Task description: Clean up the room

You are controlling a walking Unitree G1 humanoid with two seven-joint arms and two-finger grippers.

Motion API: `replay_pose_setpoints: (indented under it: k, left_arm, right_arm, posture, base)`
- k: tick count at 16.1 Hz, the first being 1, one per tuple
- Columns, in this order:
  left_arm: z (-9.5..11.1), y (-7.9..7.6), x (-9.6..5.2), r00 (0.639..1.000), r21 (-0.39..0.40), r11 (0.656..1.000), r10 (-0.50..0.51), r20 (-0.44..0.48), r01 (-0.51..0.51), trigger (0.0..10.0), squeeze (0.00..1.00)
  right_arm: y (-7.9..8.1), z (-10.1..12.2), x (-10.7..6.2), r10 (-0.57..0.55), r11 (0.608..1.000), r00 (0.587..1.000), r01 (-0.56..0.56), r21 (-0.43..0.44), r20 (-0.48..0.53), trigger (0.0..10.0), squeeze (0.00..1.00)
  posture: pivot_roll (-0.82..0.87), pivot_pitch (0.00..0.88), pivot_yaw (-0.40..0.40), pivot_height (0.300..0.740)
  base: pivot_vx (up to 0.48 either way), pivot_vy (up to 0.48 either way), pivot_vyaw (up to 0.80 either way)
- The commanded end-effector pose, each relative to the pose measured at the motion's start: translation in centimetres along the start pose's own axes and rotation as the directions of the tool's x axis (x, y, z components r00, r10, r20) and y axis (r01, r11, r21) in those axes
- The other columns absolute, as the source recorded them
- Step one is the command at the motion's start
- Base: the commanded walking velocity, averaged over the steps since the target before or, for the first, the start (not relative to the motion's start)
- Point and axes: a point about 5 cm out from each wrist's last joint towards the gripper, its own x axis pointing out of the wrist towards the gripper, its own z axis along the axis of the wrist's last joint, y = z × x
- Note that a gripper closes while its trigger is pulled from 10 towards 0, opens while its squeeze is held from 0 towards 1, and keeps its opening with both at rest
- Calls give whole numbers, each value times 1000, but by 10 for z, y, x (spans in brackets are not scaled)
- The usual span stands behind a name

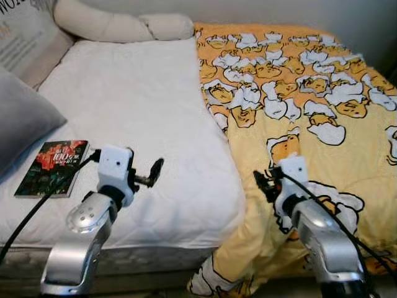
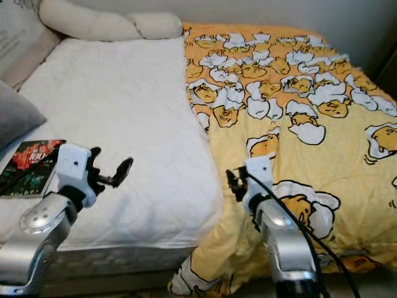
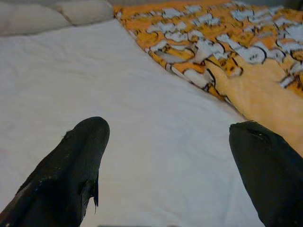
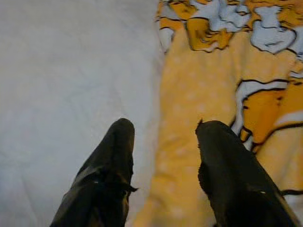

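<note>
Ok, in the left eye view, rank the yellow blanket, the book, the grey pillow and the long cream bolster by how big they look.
1. yellow blanket
2. grey pillow and cream bolster: they look alike, and both are cut off by the frame, so unranked
3. book

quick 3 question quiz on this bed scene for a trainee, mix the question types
1. True or false: the yellow blanket covers the whole mattress.
2. Which gripper is over the blanket's edge? A) left gripper B) right gripper
3. Fill in: a book lies on the mattress by the robot's ____ arm.

Key
1. False: it covers the right part; the left part is bare white.
2. B; its fingers are apart, above the blanket's edge.
3. left
</note>
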Motion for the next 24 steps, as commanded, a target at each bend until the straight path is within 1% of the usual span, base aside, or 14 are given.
replay_pose_setpoints:
  k: [1,4,5,6,8,9,10,12,13,14,15,19,21,24]
  left_arm:
    - [2,-1,-2,1000,0,1000,-24,-4,24,10000,0]
    - [0,-5,-5,994,16,995,-100,-48,101,10000,0]
    - [-1,-7,-5,984,23,987,-156,-82,159,10000,0]
    - [-1,-7,-5,977,44,980,-187,-103,192,10000,0]
    - [4,-3,-6,971,39,975,-211,-112,217,10000,16]
    - [5,-2,-7,969,36,974,-217,-114,223,10000,16]
    - [7,-1,-8,967,42,972,-225,-119,231,10000,1000]
    - [11,-1,-15,955,60,961,-260,-144,270,10000,1000]
    - [11,-1,-19,947,79,954,-274,-168,290,10000,1000]
    - [12,-2,-22,941,86,948,-286,-181,305,10000,796]
    - [14,-4,-30,933,91,942,-303,-194,324,10000,0]
    - [16,-2,-42,929,91,941,-299,-220,325,10000,0]
    - [14,-3,-49,928,85,945,-290,-235,317,10000,0]
    - [15,-8,-52,928,69,947,-289,-235,313,10000,0]
  right_arm:
    - [4,3,6,19,1000,999,-20,-22,-27,10000,1000]
    - [6,7,34,34,990,995,-46,-132,-98,10000,1000]
    - [4,7,50,21,983,990,-45,-176,-139,10000,1000]
    - [2,6,59,5,978,985,-41,-203,-172,10000,1000]
    - [4,1,71,6,982,974,-49,-181,-227,10000,1000]
    - [4,1,73,6,984,973,-47,-173,-232,10000,1000]
    - [5,0,76,16,986,969,-56,-154,-248,10000,1000]
    - [6,-3,82,13,986,961,-57,-154,-276,10000,1000]
    - [7,-4,83,-6,980,958,-51,-190,-287,10000,1000]
    - [6,-7,83,-21,974,954,-49,-222,-301,10000,275]
    - [4,-10,83,-40,966,950,-43,-257,-311,10000,0]
    - [4,-18,81,-52,950,939,-59,-308,-340,10000,0]
    - [-1,-23,78,-89,925,934,-51,-377,-345,10000,0]
    - [-10,-32,73,-151,888,919,-36,-459,-365,10000,0]
  posture:
    - [67,0,-5,740]
    - [80,0,4,740]
    - [87,0,6,740]
    - [100,0,6,740]
    - [122,0,12,740]
    - [126,0,12,740]
    - [133,0,13,740]
    - [171,0,20,740]
    - [184,0,23,740]
    - [201,0,23,740]
    - [225,0,21,740]
    - [248,60,4,740]
    - [257,70,-10,740]
    - [263,76,-19,740]
  base:
    - [0,0,0]
    - [0,0,0]
    - [0,0,0]
    - [0,0,0]
    - [0,0,0]
    - [0,0,0]
    - [0,0,0]
    - [0,0,0]
    - [0,0,0]
    - [0,0,0]
    - [0,0,0]
    - [0,0,0]
    - [0,0,0]
    - [0,0,0]
